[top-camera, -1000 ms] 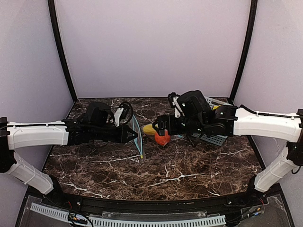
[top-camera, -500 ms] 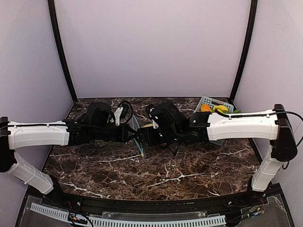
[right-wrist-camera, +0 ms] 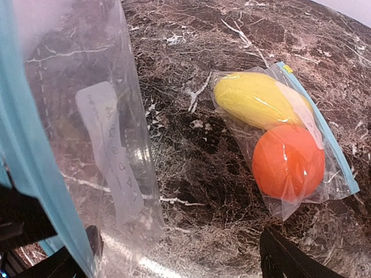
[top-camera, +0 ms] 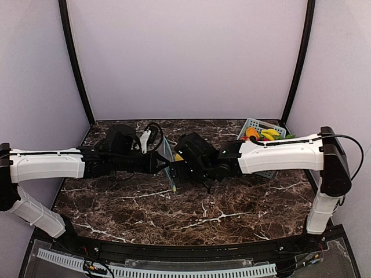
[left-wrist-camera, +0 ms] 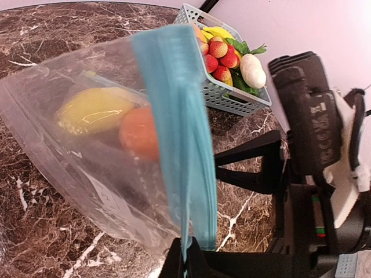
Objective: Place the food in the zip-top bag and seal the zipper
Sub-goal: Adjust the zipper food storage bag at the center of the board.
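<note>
Left gripper (left-wrist-camera: 184,263) clenched on blue zipper strip of clear plastic zip-top bag (left-wrist-camera: 87,174), holding strip upright, mouth toward my right arm. Right gripper (right-wrist-camera: 179,258) spread wide, empty, just beside strip. Glossy yellow oblong toy fruit (right-wrist-camera: 255,98) and orange-red plastic ball (right-wrist-camera: 288,162) lie touching inside second bag, low on dark marble table (top-camera: 203,214). Held bag still empty. More wait in pale mesh basket (left-wrist-camera: 232,98), white oblong (left-wrist-camera: 253,69) among them, back-right of bag; right arm nearer. Judged next: right stays at mouth beside left gripper.
</note>
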